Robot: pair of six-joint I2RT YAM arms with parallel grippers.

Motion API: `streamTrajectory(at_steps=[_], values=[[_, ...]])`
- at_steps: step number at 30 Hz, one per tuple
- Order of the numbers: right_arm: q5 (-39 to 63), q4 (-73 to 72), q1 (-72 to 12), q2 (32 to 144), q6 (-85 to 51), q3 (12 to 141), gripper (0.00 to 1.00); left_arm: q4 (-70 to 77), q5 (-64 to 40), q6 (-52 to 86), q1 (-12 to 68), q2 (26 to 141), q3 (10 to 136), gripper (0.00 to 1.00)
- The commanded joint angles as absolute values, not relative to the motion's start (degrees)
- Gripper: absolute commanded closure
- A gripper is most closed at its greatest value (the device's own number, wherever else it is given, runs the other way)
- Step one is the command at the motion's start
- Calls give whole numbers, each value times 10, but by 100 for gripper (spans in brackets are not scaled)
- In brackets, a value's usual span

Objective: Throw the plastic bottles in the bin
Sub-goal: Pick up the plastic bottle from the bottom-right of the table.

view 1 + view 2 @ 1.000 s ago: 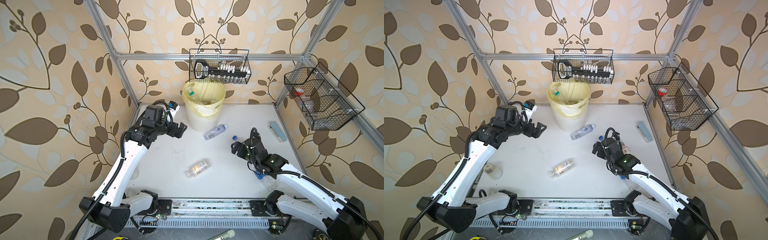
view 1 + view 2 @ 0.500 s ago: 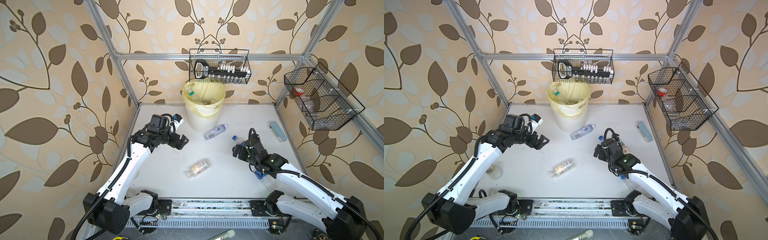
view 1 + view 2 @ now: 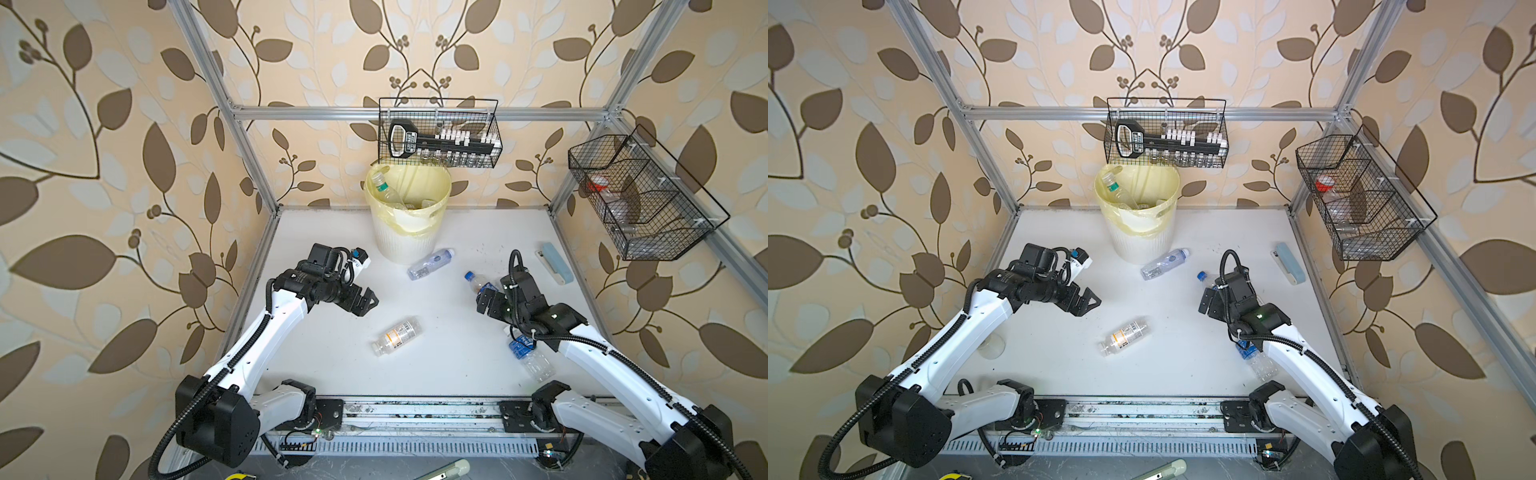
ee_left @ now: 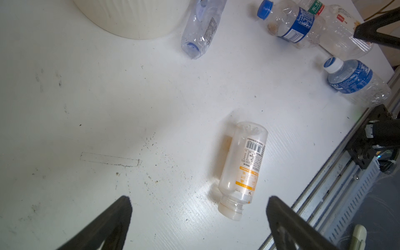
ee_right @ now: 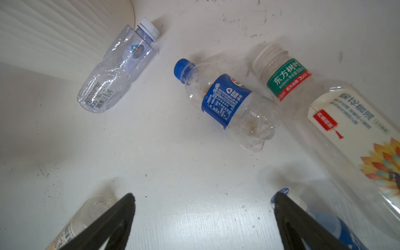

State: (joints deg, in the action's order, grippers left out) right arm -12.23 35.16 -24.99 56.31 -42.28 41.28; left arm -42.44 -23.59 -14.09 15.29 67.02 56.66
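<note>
Cream plastic, our bin (image 3: 405, 243) stands at the table's (image 3: 332, 365) far edge with a green-label bottle (image 3: 384, 189) inside. We hold the left claw (image 3: 365, 302) spread and empty near the orange-label bottle (image 3: 397, 336) lying mid-table. Our right claw (image 3: 484, 299), also spread and empty, hovers beside the blue-cap bottle (image 3: 478, 283) toward the right edge. A crushed clear bottle (image 3: 430, 262) lies just beside the bin.

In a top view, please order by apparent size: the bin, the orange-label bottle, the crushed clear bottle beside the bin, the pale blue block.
1. bin, largest by far.
2. orange-label bottle and crushed clear bottle: about alike, not ranked.
3. pale blue block, slightly shorter, though close.
</note>
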Motion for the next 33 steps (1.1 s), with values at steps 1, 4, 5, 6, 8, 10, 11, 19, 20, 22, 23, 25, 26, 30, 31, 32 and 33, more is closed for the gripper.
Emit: streamTrajectory(at_steps=[1, 4, 5, 6, 8, 10, 11, 19, 20, 22, 23, 25, 26, 30, 31, 32, 33], values=[[-151, 406, -248, 560, -423, 422, 0, -401, -241, -166, 149, 673, 555, 1], [-188, 437, -248, 560, -444, 413, 0, -404, -230, -178, 149, 674, 550, 1], [-197, 444, -248, 561, -456, 407, 0, -405, -223, -181, 149, 673, 550, 1], [-200, 446, -247, 559, -464, 400, 0, -405, -217, -183, 149, 671, 549, 1], [-204, 450, -247, 557, -479, 392, 0, -400, -214, -182, 149, 668, 544, 1], [-210, 454, -247, 555, -489, 384, 0, -396, -221, -177, 149, 666, 538, 1], [-213, 457, -246, 553, -494, 382, 0, -396, -225, -174, 149, 666, 534, 1], [-251, 491, -240, 544, -543, 365, 0, -402, -227, -172, 147, 670, 522, 1], [-255, 493, -239, 541, -549, 362, 0, -402, -227, -171, 147, 671, 523, 1], [-263, 498, -237, 537, -563, 354, 0, -405, -228, -171, 146, 672, 525, 1], [-265, 502, -236, 537, -571, 351, 0, -405, -229, -172, 145, 671, 523, 1], [-270, 512, -233, 537, -585, 346, 0, -403, -231, -174, 143, 669, 519, 1], [-273, 518, -232, 538, -594, 345, 0, -403, -232, -175, 142, 668, 517, 1], [-278, 528, -231, 541, -622, 332, 0, -402, -234, -178, 140, 669, 514, 1], [-276, 528, -231, 541, -628, 329, 0, -403, -233, -178, 138, 669, 513, 1], [-273, 524, -231, 541, -632, 326, 0, -403, -234, -178, 137, 669, 512, 1], [-270, 521, -231, 539, -637, 320, 0, -404, -235, -178, 135, 668, 512, 1]])
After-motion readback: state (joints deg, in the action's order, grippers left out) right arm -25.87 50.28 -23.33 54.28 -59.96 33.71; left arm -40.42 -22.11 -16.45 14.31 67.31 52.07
